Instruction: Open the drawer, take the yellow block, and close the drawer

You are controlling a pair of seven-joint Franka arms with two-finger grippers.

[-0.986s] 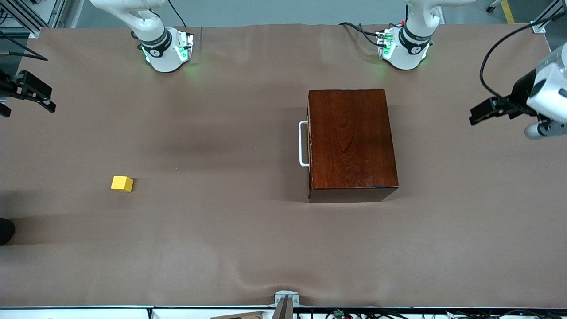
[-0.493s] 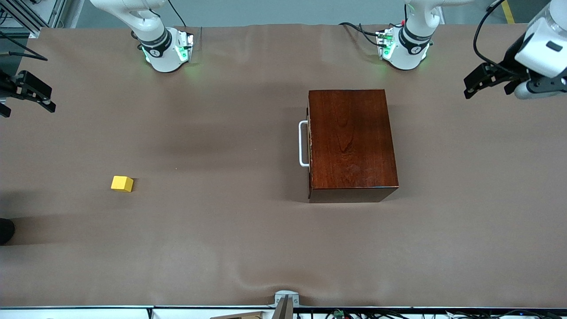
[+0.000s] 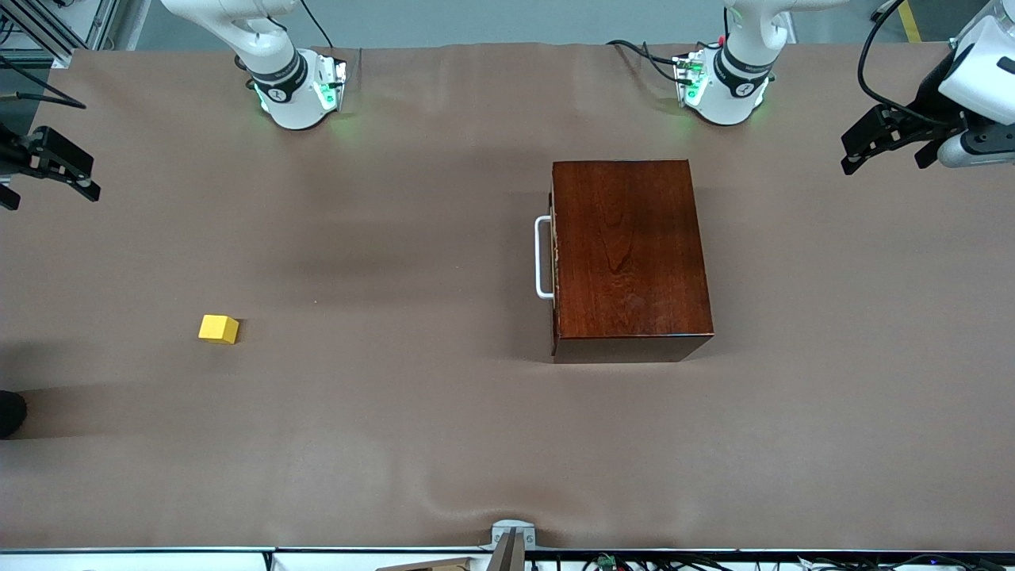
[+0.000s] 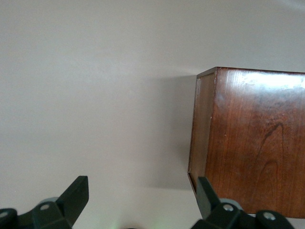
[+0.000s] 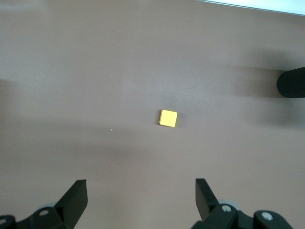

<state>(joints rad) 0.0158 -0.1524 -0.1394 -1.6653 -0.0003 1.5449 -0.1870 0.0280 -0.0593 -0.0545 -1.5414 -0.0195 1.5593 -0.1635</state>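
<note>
A dark wooden box (image 3: 630, 258) sits on the brown counter (image 3: 396, 444), its drawer (image 3: 554, 255) closed, white handle (image 3: 542, 257) at nine o'clock. The yellow block (image 3: 218, 328) lies well apart toward the right arm's end. Left gripper (image 3: 876, 143) and right gripper (image 3: 67, 168) hover, fingers apart, empty.
</note>
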